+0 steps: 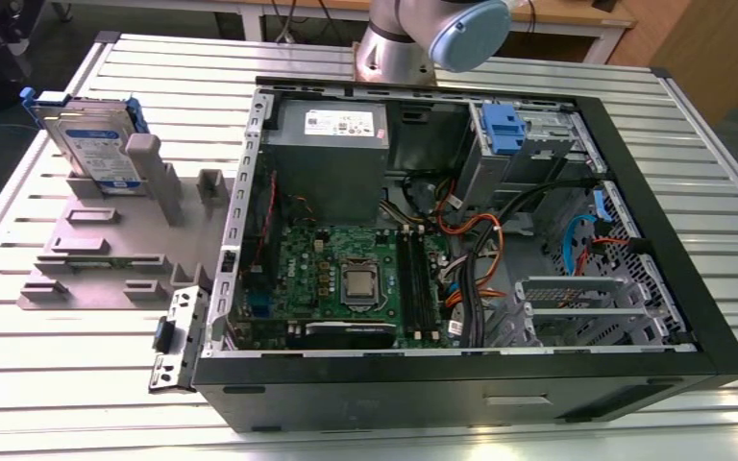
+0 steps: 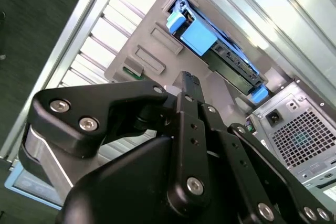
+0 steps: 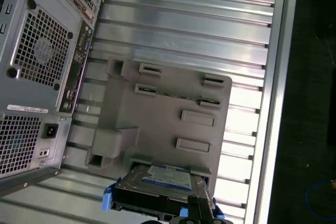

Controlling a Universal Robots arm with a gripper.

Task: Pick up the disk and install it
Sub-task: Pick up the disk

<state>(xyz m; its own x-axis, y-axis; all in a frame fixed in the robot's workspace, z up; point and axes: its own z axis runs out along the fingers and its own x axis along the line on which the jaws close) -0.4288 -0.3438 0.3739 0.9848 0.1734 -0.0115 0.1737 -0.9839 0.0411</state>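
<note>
Hovering above the flat grey plastic fixture [image 2: 137, 72], my black gripper [image 2: 187, 83] points down at it. The gripper is clenched, and I see nothing held in it.

Just ahead of the gripper's tip, and apart from it, is the flat rectangular silver disk [image 2: 220, 51], with a white-and-blue label and a blue plastic bracket around it. It stands on its edge in the slot at the end of the fixture, outside the computer; the first wrist view shows its label [image 3: 165, 178] facing up towards me. In the exterior view the disk [image 1: 87, 144] rises upright from the fixture's [image 1: 100, 254] far end.

Beyond the disk and fixture, the ribbed aluminium surface [image 3: 210, 24] carries everything.

Off to one side of the gripper, beside the fixture, lies the open black-and-silver computer case [image 1: 676, 288], its perforated metal back [image 3: 31, 51] turned towards me. Inside it are a grey power-supply box with a white sticker [image 1: 331, 144], a green motherboard [image 1: 343, 274] and, furthest from the gripper, a small blue plastic clip [image 1: 504, 130] at the drive bay.

My silver arm with its pale blue cap [image 1: 472, 34] stands behind the case.
</note>
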